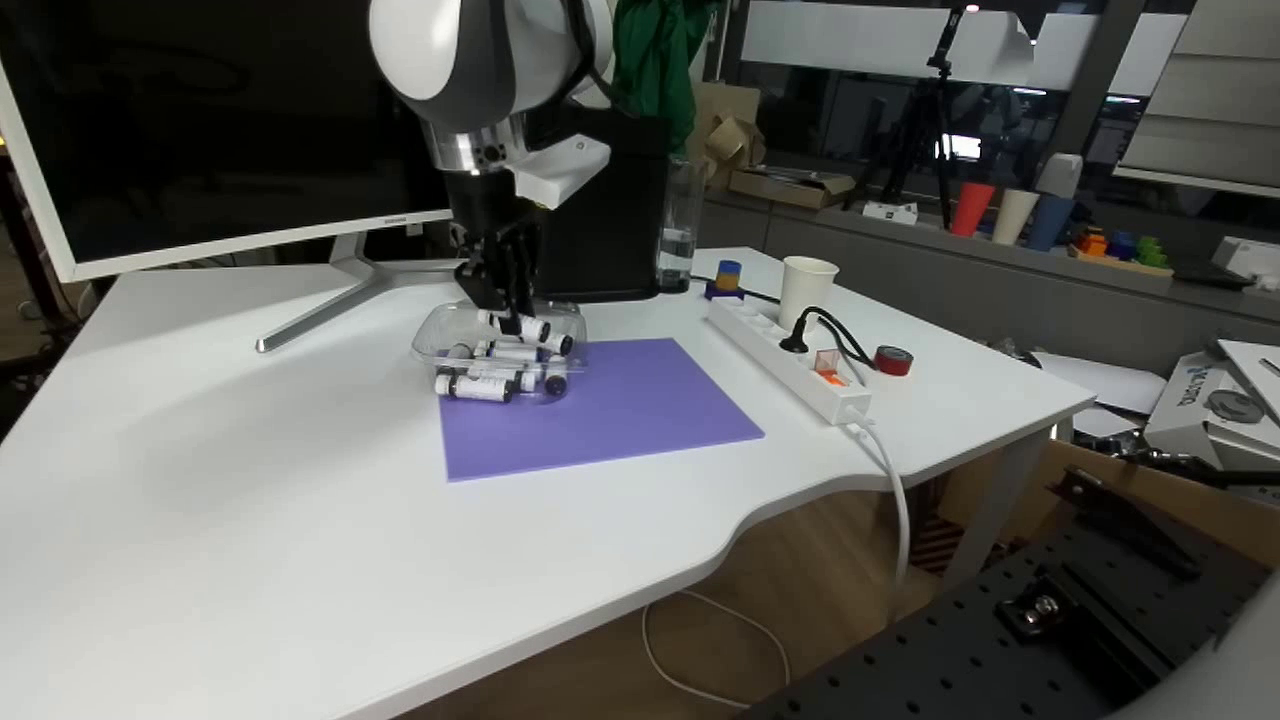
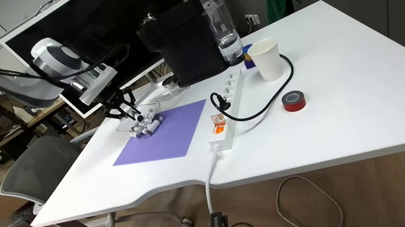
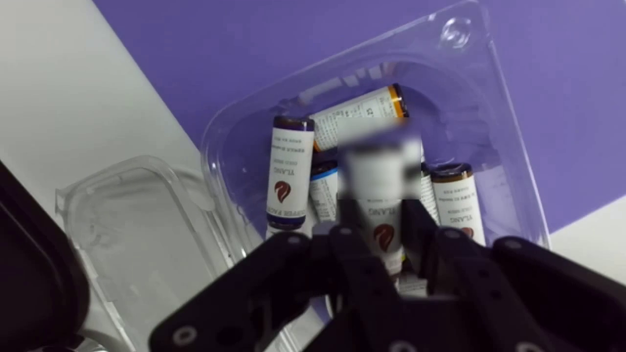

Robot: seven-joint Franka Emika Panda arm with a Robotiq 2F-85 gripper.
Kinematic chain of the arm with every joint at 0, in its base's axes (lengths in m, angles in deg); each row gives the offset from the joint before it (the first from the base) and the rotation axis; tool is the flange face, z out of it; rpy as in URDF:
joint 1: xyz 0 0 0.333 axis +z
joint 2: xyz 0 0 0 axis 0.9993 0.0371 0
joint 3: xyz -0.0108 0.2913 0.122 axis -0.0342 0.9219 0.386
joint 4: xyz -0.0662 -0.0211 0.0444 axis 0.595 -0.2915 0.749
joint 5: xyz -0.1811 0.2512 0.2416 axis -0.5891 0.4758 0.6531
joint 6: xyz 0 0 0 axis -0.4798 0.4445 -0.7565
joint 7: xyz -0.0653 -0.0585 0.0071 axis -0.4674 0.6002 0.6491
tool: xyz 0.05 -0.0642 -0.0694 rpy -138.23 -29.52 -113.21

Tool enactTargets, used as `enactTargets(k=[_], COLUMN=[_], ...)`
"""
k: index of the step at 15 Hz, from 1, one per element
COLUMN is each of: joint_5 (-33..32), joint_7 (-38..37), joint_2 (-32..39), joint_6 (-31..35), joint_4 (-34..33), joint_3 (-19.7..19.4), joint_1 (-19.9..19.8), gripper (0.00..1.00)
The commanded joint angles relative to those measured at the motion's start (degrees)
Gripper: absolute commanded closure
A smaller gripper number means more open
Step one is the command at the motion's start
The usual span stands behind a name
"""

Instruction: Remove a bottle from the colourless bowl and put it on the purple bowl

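End effector (image 3: 380,208) closed crosswise on bottle (image 3: 384,233), presumably steadying lift; colourless bowl (image 3: 504,110) overlaps purple mat (image 1: 625,410), likely shortening transfer.

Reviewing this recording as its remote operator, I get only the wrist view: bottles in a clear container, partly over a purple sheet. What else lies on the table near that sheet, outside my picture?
Observer: A white power strip lies beside the purple sheet, apart from it.
Operator: Does anything stand near that?
Observer: A white cup stands upright just past it, in both exterior views.
Operator: And which way am I aimed?
Observer: Downward: in an exterior view the gripper hangs from above, its fingertips at the clear container.
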Motion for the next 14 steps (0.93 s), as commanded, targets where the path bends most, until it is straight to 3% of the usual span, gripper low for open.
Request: enactTargets(k=[1, 7, 14], joint_5=[2.2, 6.0, 8.6], joint_7=[-4.1, -5.4, -3.9], joint_2=[-7.8, -13.6, -7.7], joint_6=[-0.2, -0.1, 1.3], joint_4=[6.7, 13.0, 11.9], joint_3=[-0.9, -3.1, -4.0], joint_1=[-1.8, -6.6, -10.8], gripper=[0.93, 0.93, 0.93])
